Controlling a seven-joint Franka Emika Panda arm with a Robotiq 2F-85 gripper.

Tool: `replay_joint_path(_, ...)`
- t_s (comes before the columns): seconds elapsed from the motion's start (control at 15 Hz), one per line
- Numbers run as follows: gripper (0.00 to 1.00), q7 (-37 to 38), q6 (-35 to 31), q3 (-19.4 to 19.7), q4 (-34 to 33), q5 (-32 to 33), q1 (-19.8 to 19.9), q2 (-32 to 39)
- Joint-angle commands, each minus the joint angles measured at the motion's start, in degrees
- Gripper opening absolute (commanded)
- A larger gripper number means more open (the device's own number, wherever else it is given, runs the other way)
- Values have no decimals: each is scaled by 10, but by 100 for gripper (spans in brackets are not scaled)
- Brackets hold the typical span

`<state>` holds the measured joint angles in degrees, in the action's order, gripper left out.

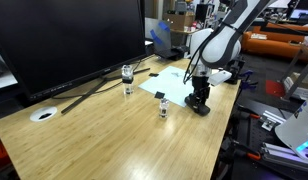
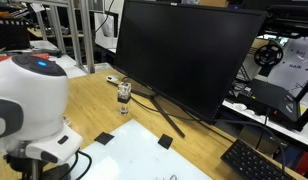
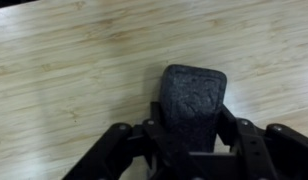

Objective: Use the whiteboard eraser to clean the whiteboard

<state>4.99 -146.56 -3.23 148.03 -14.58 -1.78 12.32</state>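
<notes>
The hand (image 3: 192,140) is closed on the whiteboard eraser (image 3: 192,98), its fingers pressed to both sides. The eraser lies on the wooden worktop (image 3: 64,70) by the whiteboard (image 1: 170,80), with a glass jar (image 1: 163,108) nearby.

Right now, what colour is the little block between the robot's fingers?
Black; the whiteboard eraser shows best in the wrist view.

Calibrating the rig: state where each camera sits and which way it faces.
Exterior view: off the table's corner, facing monitor and whiteboard; the arm shows.
Exterior view: close beside the arm, facing the monitor across the whiteboard.
Wrist view: looks down at the tabletop; the hand grips the whiteboard eraser.
Both exterior views share monitor, whiteboard, glass jar.
</notes>
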Motion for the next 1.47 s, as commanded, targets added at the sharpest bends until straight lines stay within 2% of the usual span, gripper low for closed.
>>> replay_joint_path(0.0, 30, -8, -25, -9, 18, -6, -1, -31)
replay_joint_path(0.2, 30, 25, -35, -1, 31, 6, -5, -64)
replay_joint_path(0.4, 30, 37, -33, 6, 33, -20, 4, -99)
replay_joint_path(0.53, 30, 18, -26, 9, 21, -80, 10, -114)
replay_joint_path(0.67, 30, 31, -31, 19, 7, -123, 13, -121)
replay_joint_path(0.87, 30, 58, -47, 38, -19, -145, 22, -119)
replay_joint_path(1.07, 30, 94, -54, 57, -52, -122, 36, -105)
replay_joint_path(1.4, 30, 150, -23, 80, -131, -72, 53, -62)
